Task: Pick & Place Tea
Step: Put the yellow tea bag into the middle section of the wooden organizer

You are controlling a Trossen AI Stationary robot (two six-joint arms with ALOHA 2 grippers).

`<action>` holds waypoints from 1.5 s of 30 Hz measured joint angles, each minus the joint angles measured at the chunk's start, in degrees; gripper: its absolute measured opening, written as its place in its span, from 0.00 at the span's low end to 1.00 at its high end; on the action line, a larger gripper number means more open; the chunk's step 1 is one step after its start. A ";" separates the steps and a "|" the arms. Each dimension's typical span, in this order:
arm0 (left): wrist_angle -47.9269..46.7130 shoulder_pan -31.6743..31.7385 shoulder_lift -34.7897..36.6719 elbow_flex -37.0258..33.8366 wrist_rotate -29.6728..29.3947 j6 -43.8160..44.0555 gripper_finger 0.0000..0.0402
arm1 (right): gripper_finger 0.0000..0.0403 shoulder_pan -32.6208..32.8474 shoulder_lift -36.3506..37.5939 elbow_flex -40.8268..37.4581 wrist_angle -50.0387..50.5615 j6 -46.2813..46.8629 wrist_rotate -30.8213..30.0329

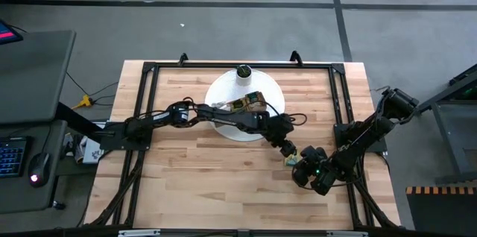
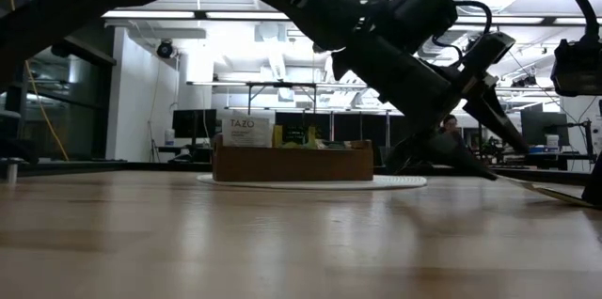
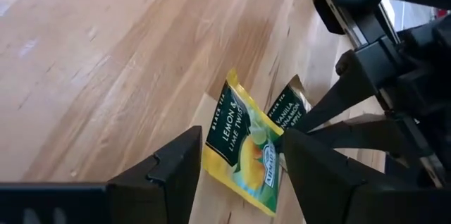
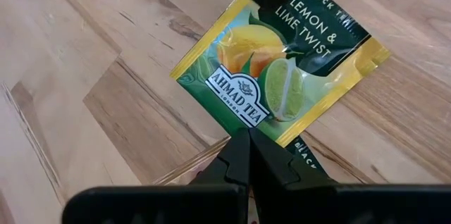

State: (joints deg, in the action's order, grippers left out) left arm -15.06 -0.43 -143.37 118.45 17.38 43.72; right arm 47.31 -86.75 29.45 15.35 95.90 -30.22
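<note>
A yellow-and-green lemon-and-lime tea sachet (image 4: 275, 69) (image 3: 243, 146) sits over the table's right part (image 1: 291, 159), and a second dark sachet (image 3: 287, 108) (image 4: 310, 157) lies partly under it. My right gripper (image 4: 246, 143) (image 1: 299, 164) is shut at the sachet's edge. My left gripper (image 3: 243, 175) (image 1: 285, 147) is open above the same sachet with one finger on either side of it. Whether those fingers touch it, I cannot tell. More sachets stand in the wooden tray (image 1: 246, 103). My right gripper pinches the lemon-and-lime sachet between its two shut fingertips near one corner. The fingers come in low from the table's right near side (image 3: 331, 129). The sachet lies tilted, its far corner raised (image 3: 231, 76). Whether the second sachet is also pinched, I cannot tell.
The brown tray (image 2: 292, 161) rests on a round white plate (image 1: 223, 129) at the table's far middle. A white cylinder with a dark top (image 1: 244, 71) stands behind the tray. Bare wood lies on the near and left sides. A black frame (image 1: 145, 69) rims the table.
</note>
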 joint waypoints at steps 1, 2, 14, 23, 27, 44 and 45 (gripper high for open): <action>0.08 0.02 0.00 0.00 0.03 0.08 0.49 | 0.00 -0.01 -0.01 0.00 0.02 0.01 0.00; 0.08 0.02 0.00 0.00 0.01 0.09 0.49 | 0.00 0.00 -0.01 0.00 0.00 0.00 0.00; -1.39 -0.59 0.00 0.00 0.31 0.03 0.36 | 0.00 -0.01 0.01 0.00 0.00 0.00 0.00; -1.89 -1.14 0.00 0.00 -0.09 -0.15 0.28 | 0.00 -0.01 0.01 0.00 -0.02 -0.42 0.00; -2.94 -1.09 0.00 0.00 -0.82 -0.59 0.19 | 0.00 -0.02 0.01 0.00 -0.02 -0.42 -0.01; -5.07 -1.09 0.00 0.00 -4.47 -7.74 0.00 | 0.00 -0.01 0.01 0.00 -0.38 -1.05 -0.20; -5.03 -1.09 0.00 0.00 -4.46 -7.91 0.00 | 0.00 0.00 0.05 0.01 -0.49 -1.15 -0.34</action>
State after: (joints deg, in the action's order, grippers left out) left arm -20.09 -1.52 -143.37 118.45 12.91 35.81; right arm 47.31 -86.70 29.46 14.87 94.75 -30.56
